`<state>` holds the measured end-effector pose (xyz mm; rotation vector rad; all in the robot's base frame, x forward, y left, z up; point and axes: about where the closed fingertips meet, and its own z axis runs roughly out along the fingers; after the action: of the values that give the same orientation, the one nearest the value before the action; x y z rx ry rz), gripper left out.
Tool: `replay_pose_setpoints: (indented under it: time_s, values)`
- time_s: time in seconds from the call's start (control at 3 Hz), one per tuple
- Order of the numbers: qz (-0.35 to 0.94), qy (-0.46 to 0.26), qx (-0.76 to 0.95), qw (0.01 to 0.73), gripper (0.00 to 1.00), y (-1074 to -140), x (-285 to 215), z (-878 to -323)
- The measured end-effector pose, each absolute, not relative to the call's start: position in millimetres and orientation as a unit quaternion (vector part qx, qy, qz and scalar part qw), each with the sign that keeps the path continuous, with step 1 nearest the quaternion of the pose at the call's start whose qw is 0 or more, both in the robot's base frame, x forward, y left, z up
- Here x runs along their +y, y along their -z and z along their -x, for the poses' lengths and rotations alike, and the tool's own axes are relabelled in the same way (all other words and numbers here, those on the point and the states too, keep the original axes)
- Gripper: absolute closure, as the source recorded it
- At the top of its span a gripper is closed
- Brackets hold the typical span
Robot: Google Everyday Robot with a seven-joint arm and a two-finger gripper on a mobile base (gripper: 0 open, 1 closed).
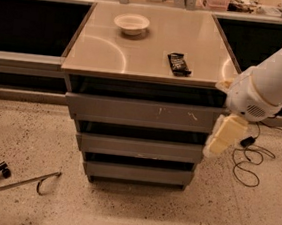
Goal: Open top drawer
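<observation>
The top drawer [141, 112] is the widest grey front, just under the counter top [102, 50], with small white scratches [191, 116] right of centre. A dark gap shows above its front panel, and its inside is hidden. My white arm [264, 87] comes in from the right edge. The gripper [224, 137] is the cream-coloured end hanging down from the arm. It sits at the right end of the top drawer front, overlapping its corner.
Two narrower grey drawer fronts [140, 147] [138, 173] lie below. A white bowl [132, 23] and a black packet [178, 64] lie on the counter. A black cable [246, 163] loops on the floor at right. A metal chair base [8, 181] lies at lower left.
</observation>
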<state>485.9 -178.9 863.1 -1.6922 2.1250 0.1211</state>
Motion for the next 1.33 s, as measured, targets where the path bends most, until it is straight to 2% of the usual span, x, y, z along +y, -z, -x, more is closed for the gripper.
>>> replay_pose_setpoints:
  time_s: [0.67,1.33]
  values:
    - [0.604,-0.036,0.763,0.228,0.00,-864,-176,-498]
    - [0.633,-0.058,0.736,0.233,0.00,-805,-151,-534]
